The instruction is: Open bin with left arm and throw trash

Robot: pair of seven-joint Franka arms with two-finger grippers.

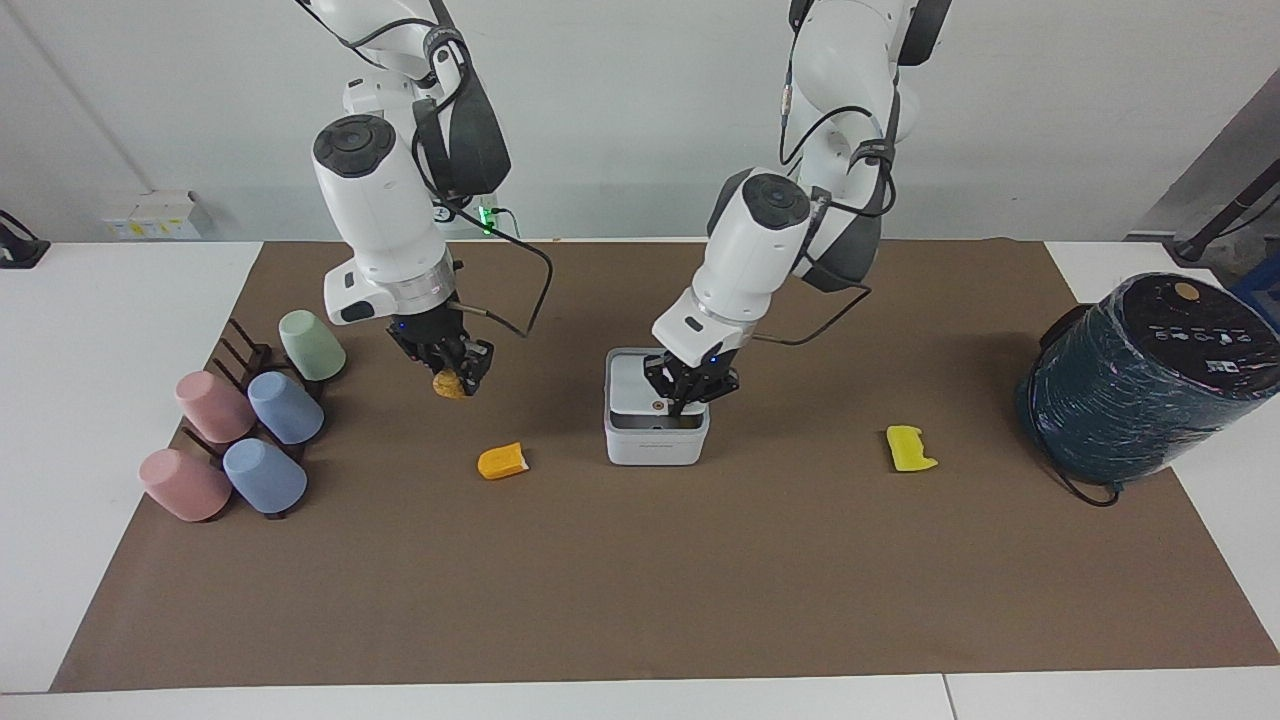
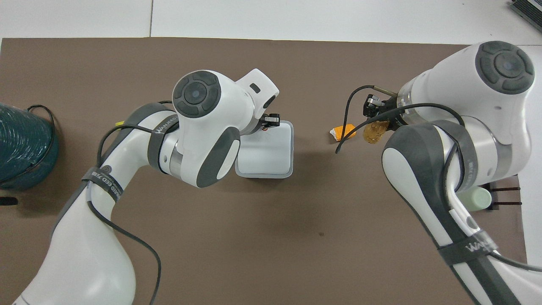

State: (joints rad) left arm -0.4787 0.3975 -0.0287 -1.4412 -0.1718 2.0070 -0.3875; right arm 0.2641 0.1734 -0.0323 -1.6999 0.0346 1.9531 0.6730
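The white bin (image 1: 656, 440) stands mid-mat with its lid (image 1: 640, 385) tilted up a little, orange dot (image 1: 657, 406) showing and a dark gap under it. My left gripper (image 1: 688, 398) is shut on the lid's raised edge; it also shows in the overhead view (image 2: 271, 123) at the bin (image 2: 266, 152). My right gripper (image 1: 455, 372) is shut on the brownish-yellow lump (image 1: 448, 384) and holds it above the mat, between the cups and the bin. The orange wedge (image 1: 501, 461) and the yellow notched piece (image 1: 910, 448) lie on the mat.
A dark teal wrapped cylinder (image 1: 1150, 375) stands at the left arm's end of the table. Several pastel cups (image 1: 250, 425) sit on a dark rack at the right arm's end. In the overhead view the lump (image 2: 374, 132) hangs beside the wedge (image 2: 341, 132).
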